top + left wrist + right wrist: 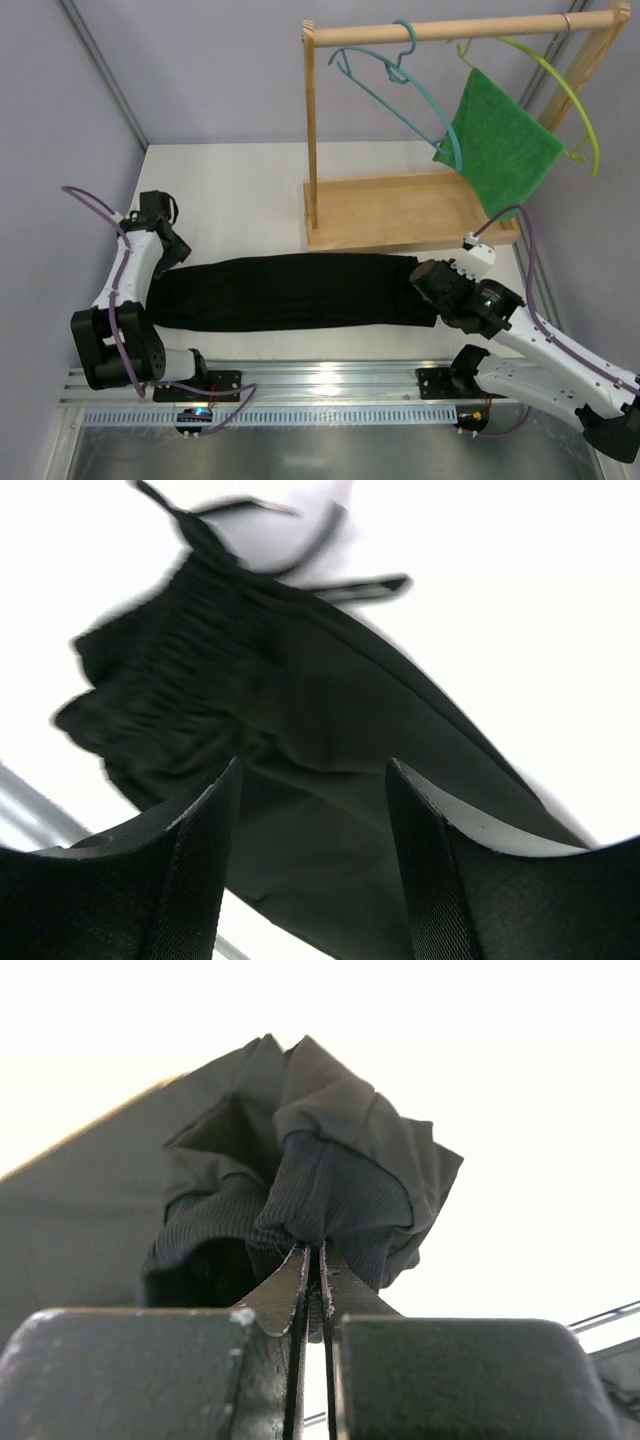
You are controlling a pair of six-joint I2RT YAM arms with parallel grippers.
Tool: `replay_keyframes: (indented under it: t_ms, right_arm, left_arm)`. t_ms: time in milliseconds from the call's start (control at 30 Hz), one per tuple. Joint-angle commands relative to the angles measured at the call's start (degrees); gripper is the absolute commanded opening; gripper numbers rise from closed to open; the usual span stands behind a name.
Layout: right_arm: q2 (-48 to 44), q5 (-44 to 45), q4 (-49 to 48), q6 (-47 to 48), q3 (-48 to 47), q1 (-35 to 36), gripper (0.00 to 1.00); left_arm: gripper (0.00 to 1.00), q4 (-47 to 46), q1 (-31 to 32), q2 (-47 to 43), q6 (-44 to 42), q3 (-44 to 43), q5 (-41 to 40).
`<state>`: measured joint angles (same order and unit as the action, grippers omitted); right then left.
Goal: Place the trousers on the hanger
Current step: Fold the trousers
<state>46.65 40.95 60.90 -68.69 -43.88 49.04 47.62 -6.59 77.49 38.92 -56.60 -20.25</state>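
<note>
The black trousers (pixel 290 291) lie flat in a long band across the table, in front of the rack. Their gathered waistband (pixel 165 670), with loose drawstrings, is at the left end. My left gripper (pixel 173 256) hovers over that end, open, and its two fingers (pixel 205 830) straddle the dark fabric (pixel 320 730) without pinching it. My right gripper (pixel 427 279) is at the right end, shut on a bunched ribbed cuff of the trousers (pixel 330 1180), jaw tips (pixel 312 1252) pressed together. The teal hanger (pixel 405 95) hangs empty from the wooden rail.
A wooden rack (pixel 312 140) with a tray base (pixel 390 210) stands behind the trousers. At the right of its rail hangs a yellow-green hanger (pixel 570 95) with a green cloth (pixel 500 150). A metal rail (pixel 320 380) runs along the near edge.
</note>
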Motion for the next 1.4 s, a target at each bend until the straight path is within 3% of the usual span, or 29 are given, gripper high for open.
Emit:
replay_keyframes:
  t_ms: [0, 100, 333, 500, 633, 733, 900, 1033, 1167, 1300, 1367]
  right_arm:
    - [-2.7, 3.52, 2.47, 3.73, -3.75, -3.32, 0.04]
    - [-3.59, 2.91, 0.71, 7.77, -5.6, -8.15, 0.04]
    - [-6.48, 2.29, 0.97, 13.31, -9.38, -14.57, 0.04]
    - [-9.04, 0.45, 1.06, 19.71, -10.96, -22.03, 0.04]
    - [-9.65, 2.2, 3.6, 22.8, -12.98, -27.67, 0.04]
    - [-10.27, 4.22, 4.74, 25.0, -15.09, -32.24, 0.04]
    - [-8.43, 8.18, 5.19, 28.78, -18.61, -39.27, 0.04]
    - [-5.27, 5.82, 1.6, 33.78, -19.05, -46.82, 0.04]
    - [-3.33, 1.69, -2.71, 40.98, -18.09, -59.54, 0.04]
    - [0.53, 0.71, -2.63, 41.08, -20.45, -64.14, 0.04]
    - [1.59, -1.2, -2.37, 41.61, -22.55, -66.08, 0.04]
  left_arm:
    - [0.61, 2.99, -4.65, 0.28, -3.4, -6.31, 2.15]
    - [0.62, 5.98, -6.58, 3.35, -5.78, -9.22, -0.13]
    - [0.61, 6.96, -12.12, 4.24, -9.56, -6.87, -2.87]
    - [0.55, 7.23, -12.31, 4.42, -7.81, -4.93, 1.79]
    - [0.54, 6.0, -11.17, -0.92, -6.23, -3.17, 7.14]
    - [0.56, 4.6, -9.15, -4.1, -4.12, -2.29, 11.71]
    - [0.58, 1.6, 2.35, -6.39, 0.01, -2.72, 15.51]
    - [0.59, -1.12, 10.01, -5.25, 4.84, -2.64, 17.96]
    - [0.59, -3.67, 16.77, -5.07, 6.35, -2.81, 18.84]
    - [0.6, -4.55, 17.31, -5.77, 6.44, -2.9, 21.74]
    - [0.6, -3.85, 17.23, -5.86, 4.51, -3.69, 18.08]
